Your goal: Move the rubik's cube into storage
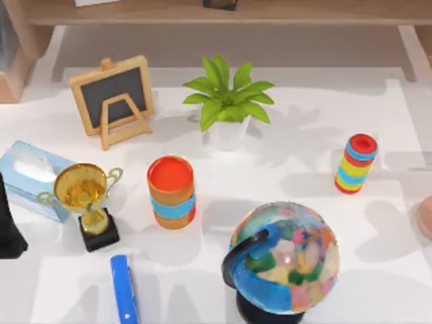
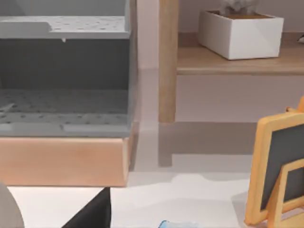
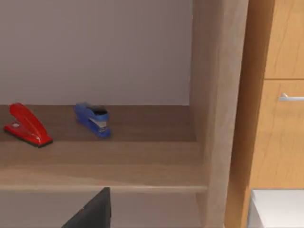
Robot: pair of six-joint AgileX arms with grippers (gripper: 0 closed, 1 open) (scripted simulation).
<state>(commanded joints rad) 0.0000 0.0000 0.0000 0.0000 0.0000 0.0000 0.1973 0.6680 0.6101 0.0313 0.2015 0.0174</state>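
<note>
Top view, looking down on the white counter [image 1: 304, 121]. Near the far edge stand a small chalkboard easel [image 1: 111, 98], left of centre, and a potted plant [image 1: 228, 101] at the centre. A tissue box [image 1: 30, 177] lies at the left edge, with a gold trophy [image 1: 84, 196] on a black base just beside it. An orange can with a blue band [image 1: 171, 192] stands upright near the middle. A striped cylinder [image 1: 356, 164] stands toward the right edge, well apart from the can. A multicoloured globe [image 1: 287, 260] on a dark stand occupies the near edge, right of centre, and a blue bar [image 1: 123, 290] lies at the near edge, left of centre. The left arm [image 1: 10, 223] appears as a dark mass at the left edge, beside the tissue box.

Left wrist view: a dark part of the left pincer [image 2: 90, 213], a grey perforated rack [image 2: 64, 109] on a wooden base, a wooden post [image 2: 167, 61], and a white planter box [image 2: 240, 33] on a shelf.

Right wrist view: a dark part of the right pincer [image 3: 92, 211] before a wooden shelf [image 3: 104, 166] that carries a red stapler [image 3: 26, 126] and a blue stapler [image 3: 92, 119], apart from each other. A cabinet door [image 3: 278, 123] stands beside the shelf.

Whether either pincer is open or closed cannot be told, nor can the place of the rubik's cube.
</note>
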